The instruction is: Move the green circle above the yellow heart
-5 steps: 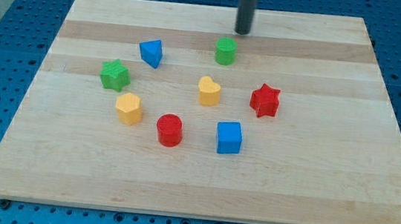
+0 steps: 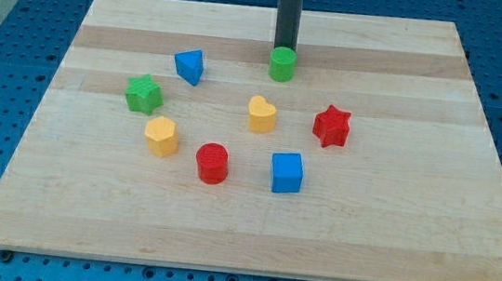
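Observation:
The green circle [image 2: 282,64] stands on the wooden board toward the view's top, a short way above the yellow heart [image 2: 261,114]. My tip [image 2: 284,49] is just behind the green circle on its top side, touching it or very nearly so. The rod rises straight up out of the view's top edge.
A blue triangular block [image 2: 189,66] and a green star [image 2: 144,94] lie at the left. A yellow hexagon-like block [image 2: 161,136], a red cylinder [image 2: 213,164] and a blue cube [image 2: 287,172] lie below. A red star [image 2: 332,126] lies right of the heart.
My tip has moved left and down the view, from up and right of the green circle to right behind it. No block has visibly moved.

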